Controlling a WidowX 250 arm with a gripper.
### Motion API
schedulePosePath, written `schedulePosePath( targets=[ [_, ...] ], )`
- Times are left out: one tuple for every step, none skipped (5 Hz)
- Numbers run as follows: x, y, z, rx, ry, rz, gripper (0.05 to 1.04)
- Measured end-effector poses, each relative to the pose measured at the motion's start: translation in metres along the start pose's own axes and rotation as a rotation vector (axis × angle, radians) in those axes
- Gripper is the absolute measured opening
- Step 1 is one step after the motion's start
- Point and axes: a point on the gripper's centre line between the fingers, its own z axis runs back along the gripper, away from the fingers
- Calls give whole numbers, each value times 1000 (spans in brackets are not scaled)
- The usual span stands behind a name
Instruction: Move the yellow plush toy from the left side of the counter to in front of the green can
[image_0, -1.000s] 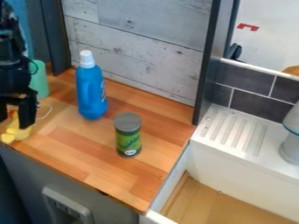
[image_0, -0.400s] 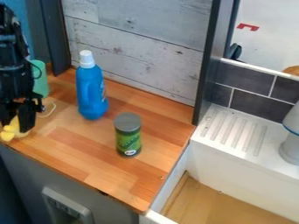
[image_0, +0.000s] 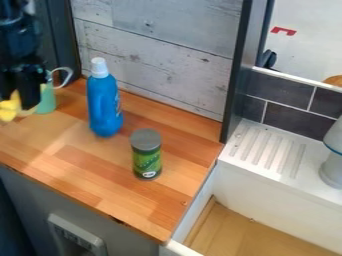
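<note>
The fingers (image_0: 30, 93), apparently gripping a yellow object (image_0: 9, 108), have risen from the wooden counter (image_0: 93, 167).

- The yellow thing (image_0: 9, 106) is partly covered by the black gripper (image_0: 19, 102), and its full shape cannot be told.
- The green object (image_0: 47, 101) is partly hidden by the gripper (its upper part especially).
- The arm (image_0: 17, 30) is cut off by the top edge, its dark parts blurred together.
- The pale object (image_0: 332, 162) is cut off by the right edge.
- The small print on the can (image_0: 147, 162) cannot be read.
</note>
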Motion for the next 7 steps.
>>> schedulePosePath(
  targets=[
    [-17, -39, -1, -7, 41, -124, 444],
    [-38, -66, -10, -26, 115, -215, 444],
    [-49, -95, -17, -66, 139, -355, 444],
    [-49, -112, -32, -68, 139, -511, 444],
    [-42, -120, -50, -44, 135, -694, 444],
    [-46, -129, -54, -56, 144, -789, 444],
    [-49, -136, -63, -61, 142, -811, 444]
  ],
)
